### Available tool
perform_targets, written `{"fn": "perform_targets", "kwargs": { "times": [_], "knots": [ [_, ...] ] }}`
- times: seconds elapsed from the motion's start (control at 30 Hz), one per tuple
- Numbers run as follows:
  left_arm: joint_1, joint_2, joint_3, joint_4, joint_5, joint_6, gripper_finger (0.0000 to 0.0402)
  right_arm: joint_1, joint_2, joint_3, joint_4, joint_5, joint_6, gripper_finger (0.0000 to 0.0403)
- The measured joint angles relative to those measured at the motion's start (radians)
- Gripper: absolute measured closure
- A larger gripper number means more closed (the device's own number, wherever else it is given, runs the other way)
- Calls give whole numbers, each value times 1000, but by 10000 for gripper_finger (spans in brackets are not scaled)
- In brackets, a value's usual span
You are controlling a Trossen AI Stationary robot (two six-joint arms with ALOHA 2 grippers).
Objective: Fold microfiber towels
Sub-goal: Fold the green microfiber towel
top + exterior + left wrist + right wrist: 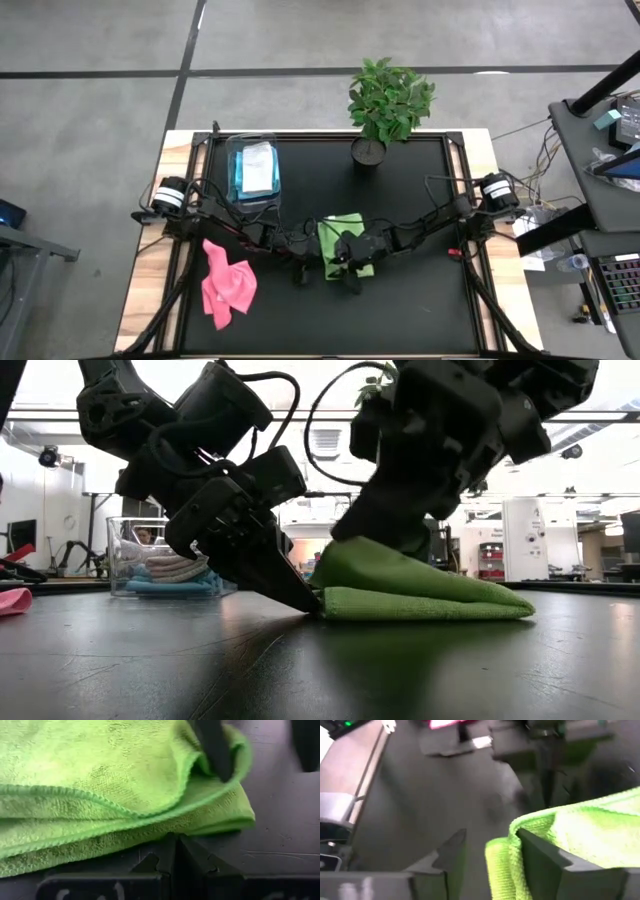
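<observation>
A lime green microfiber towel lies folded over in several layers near the table's middle. My left gripper is shut, slanting down at the towel's left edge. My right gripper stands open over the towel's near right part, the upper layer's edge between its fingers. A pink towel lies crumpled at the near left. Light blue and pale towels lie stacked in the clear bin. My left gripper has its shut fingertips down on the table, against the green towel's folded lower edge. It comes slanting down from the table's left. My right gripper is open, with one finger over the towel's upper layer, whose hemmed edge lies between the fingers. The other finger stands clear beside the towel. The lower layers lie flat on the table.
A potted plant stands at the far edge, right of the bin. The black table top is bare at the near right. Wooden borders run along both sides.
</observation>
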State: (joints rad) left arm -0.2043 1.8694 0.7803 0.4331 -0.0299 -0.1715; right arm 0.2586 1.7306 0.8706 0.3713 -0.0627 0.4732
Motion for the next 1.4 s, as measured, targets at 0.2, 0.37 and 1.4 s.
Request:
{"fn": "perform_targets", "kwargs": {
  "times": [0.2,0.37,1.4],
  "knots": [
    [0,0,0,-1,0,-3,393,6,4,47,-74,6,38,208],
    [1,-5,3,-23,18,-23,393,5,5,87,-186,9,110,197],
    [-2,-48,59,136,-5,-73,393,153,-173,21,-396,403,-108,351]
  ]
}}
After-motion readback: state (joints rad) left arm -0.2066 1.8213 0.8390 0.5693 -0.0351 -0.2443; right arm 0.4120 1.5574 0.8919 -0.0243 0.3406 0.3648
